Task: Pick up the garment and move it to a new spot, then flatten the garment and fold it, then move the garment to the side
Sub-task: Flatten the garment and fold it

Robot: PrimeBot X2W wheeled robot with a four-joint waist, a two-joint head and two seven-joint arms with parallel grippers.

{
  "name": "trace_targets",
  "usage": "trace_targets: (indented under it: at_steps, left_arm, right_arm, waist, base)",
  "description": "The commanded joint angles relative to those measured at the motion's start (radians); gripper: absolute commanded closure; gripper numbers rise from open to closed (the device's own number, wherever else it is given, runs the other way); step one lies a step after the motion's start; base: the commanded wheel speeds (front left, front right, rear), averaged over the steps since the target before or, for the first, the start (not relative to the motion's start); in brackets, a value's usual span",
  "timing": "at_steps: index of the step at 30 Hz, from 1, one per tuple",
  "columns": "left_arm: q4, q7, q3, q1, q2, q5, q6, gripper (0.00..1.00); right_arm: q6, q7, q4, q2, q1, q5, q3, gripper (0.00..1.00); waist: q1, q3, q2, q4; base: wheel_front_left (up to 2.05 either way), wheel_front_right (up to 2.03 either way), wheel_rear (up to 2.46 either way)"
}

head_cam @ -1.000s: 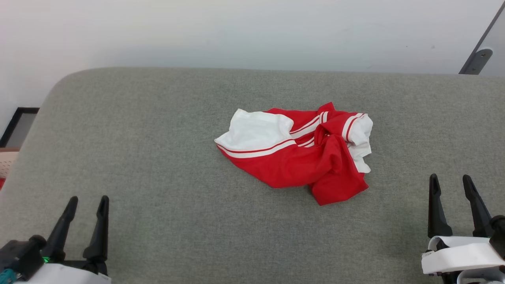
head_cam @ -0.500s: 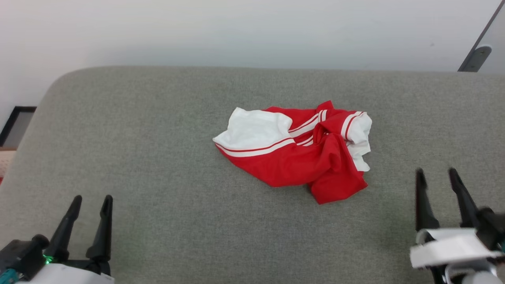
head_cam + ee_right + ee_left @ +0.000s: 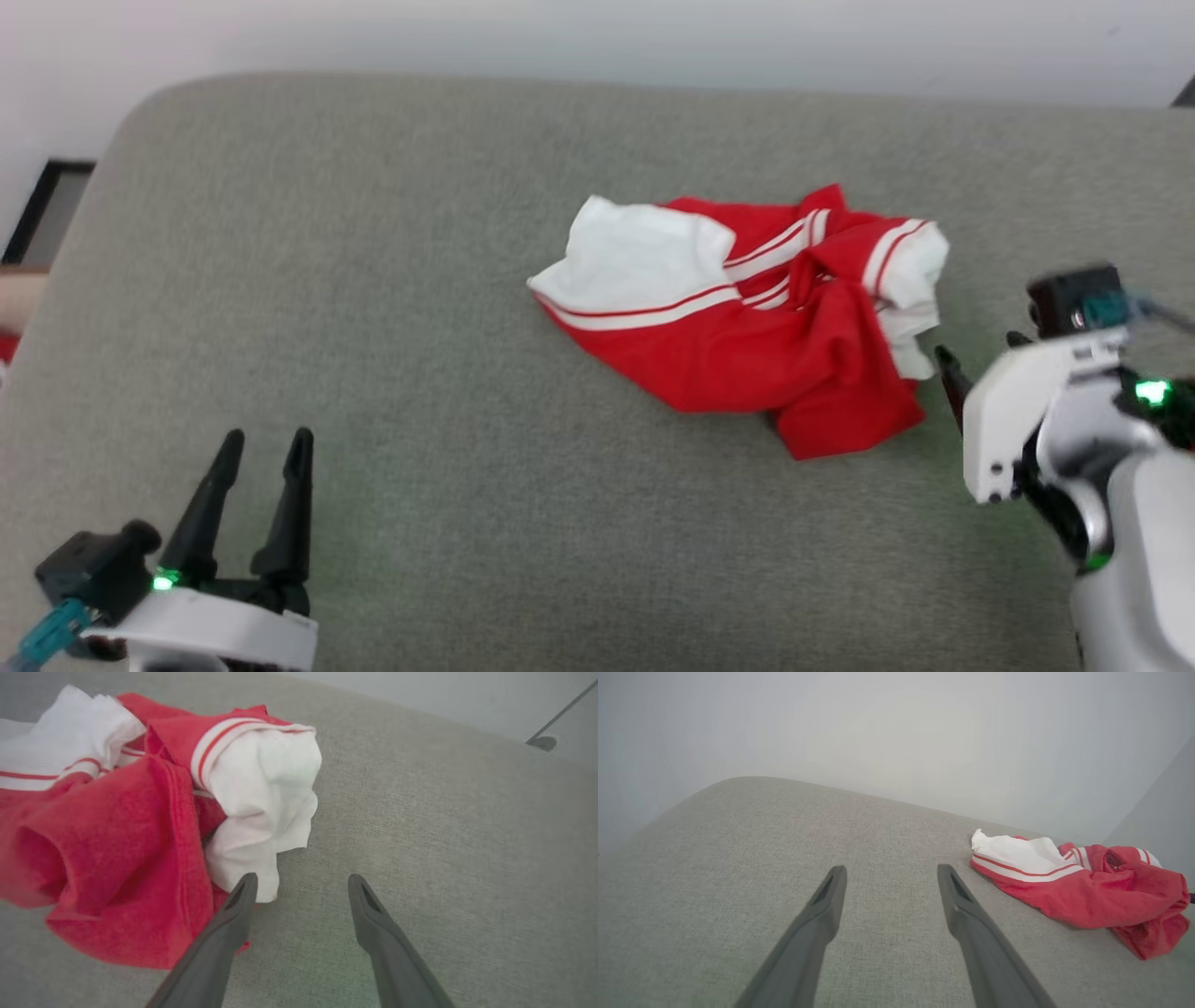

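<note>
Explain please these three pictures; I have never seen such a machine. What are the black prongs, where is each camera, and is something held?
This is a robot with two arms; the black prongs are its fingers, two per gripper. The picture with both arms in it comes from a head camera, looking down. The other two come from wrist cameras, each looking along its own gripper's fingers. On the grey surface lies a crumpled red-and-white shirt. The left gripper is open, well away from the shirt. The right gripper is open too, its tips close beside a white sleeve. Nothing is held.
</note>
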State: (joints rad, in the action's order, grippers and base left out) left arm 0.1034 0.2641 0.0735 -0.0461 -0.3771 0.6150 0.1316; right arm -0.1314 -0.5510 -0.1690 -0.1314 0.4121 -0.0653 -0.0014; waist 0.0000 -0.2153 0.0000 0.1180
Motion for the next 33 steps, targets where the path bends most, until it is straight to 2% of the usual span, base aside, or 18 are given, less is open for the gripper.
trace_targets:
  at_steps: [1,5,9,17,22,23,24,25,26,33]
  left_arm:
    - [0.004,0.0,0.005,-0.017,0.007,0.006,-0.002,0.0]
    - [0.013,0.0,0.023,-0.047,0.016,0.022,-0.002,0.0]
    - [0.017,0.0,0.042,-0.079,0.02,0.033,-0.002,0.0]
    - [0.02,0.0,0.067,-0.126,0.025,0.055,-0.002,0.0]
    - [0.023,0.0,0.079,-0.146,0.027,0.064,-0.002,0.0]
    - [0.023,0.0,0.079,-0.149,0.028,0.066,-0.002,0.0]
    - [0.024,0.0,0.078,-0.152,0.029,0.067,-0.002,0.0]
    - [0.024,0.0,0.077,-0.153,0.029,0.07,-0.002,0.0]
    - [0.025,0.0,0.076,-0.153,0.029,0.07,-0.002,0.0]
    - [0.021,0.0,0.058,-0.133,0.018,0.069,-0.002,0.0]
  right_arm:
    - [0.001,-0.075,0.006,-0.012,0.036,-0.023,0.011,0.0]
    - [0.001,-0.286,0.03,-0.045,0.113,-0.068,0.034,0.0]
    - [0.001,-0.405,0.029,-0.055,0.171,-0.073,0.02,0.0]
    - [0.001,-0.462,0.02,-0.017,0.223,0.002,-0.062,0.0]
    - [0.001,-0.471,-0.014,0.005,0.225,0.023,-0.059,0.0]
    - [0.001,-0.469,-0.019,0.008,0.224,0.025,-0.056,0.33]
    - [0.001,-0.47,-0.023,0.011,0.22,0.028,-0.055,0.57]
    - [0.001,-0.472,-0.026,0.013,0.215,0.03,-0.052,0.69]
    - [0.001,-0.467,-0.025,0.008,0.213,0.03,-0.052,1.0]
    - [0.002,-0.443,0.044,-0.044,0.186,0.018,-0.103,1.0]
  waist:
    - [0.0,-0.056,0.0,0.038]
    - [0.0,-0.1,0.0,0.055]
    - [0.0,-0.136,0.0,0.072]
    - [0.0,-0.199,0.0,0.098]
    - [0.0,-0.226,0.0,0.102]
    - [0.0,-0.228,0.0,0.102]
    - [0.0,-0.23,0.0,0.101]
    - [0.0,-0.23,0.0,0.1]
    - [0.0,-0.229,0.0,0.098]
    - [0.0,-0.212,0.0,0.062]
  base:
    - [0.0,0.0,0.0]
    - [0.0,0.0,0.0]
    - [0.0,0.0,0.0]
    - [0.0,0.0,0.0]
    - [0.0,0.0,0.0]
    - [0.0,0.0,0.0]
    - [0.0,0.0,0.0]
    - [0.0,0.0,0.0]
    - [0.0,0.0,0.0]
    - [0.0,0.0,0.0]
